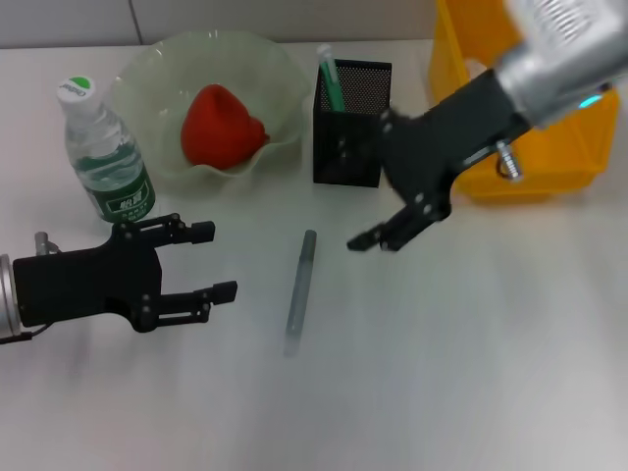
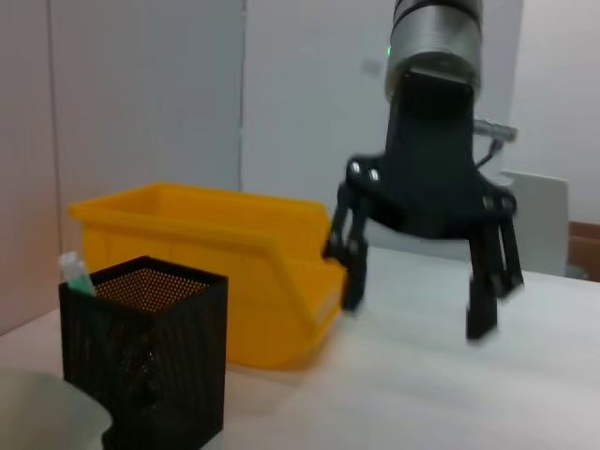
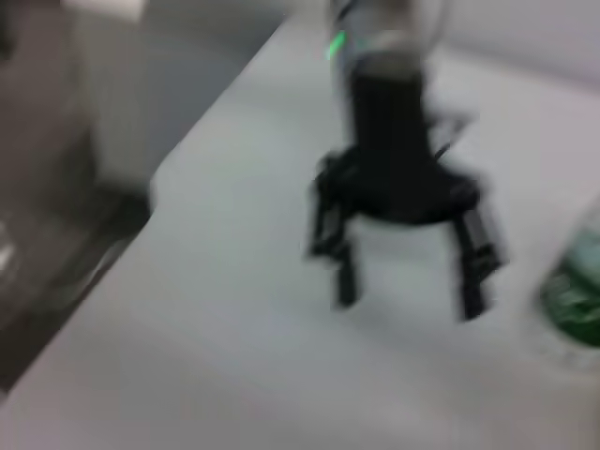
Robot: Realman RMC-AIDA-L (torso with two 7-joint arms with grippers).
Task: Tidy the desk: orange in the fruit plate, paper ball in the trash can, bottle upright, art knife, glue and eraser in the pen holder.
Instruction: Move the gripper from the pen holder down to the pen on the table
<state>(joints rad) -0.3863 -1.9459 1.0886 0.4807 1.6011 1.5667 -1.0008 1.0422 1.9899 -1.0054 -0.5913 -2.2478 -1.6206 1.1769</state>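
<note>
You see the trash can (image 1: 530, 147) only in part: the right arm covers its near wall beyond the right gripper (image 1: 385, 238), and the frame edge crops its top. The bottle (image 3: 574, 305) by the left gripper (image 3: 408, 295) is a cropped green blur. The pen holder's (image 1: 351, 123) contents stay unreadable.

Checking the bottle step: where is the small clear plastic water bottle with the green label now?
In the head view, the bottle stands upright at far left, beside the pale green ruffled glass bowl, behind the left gripper.
</note>
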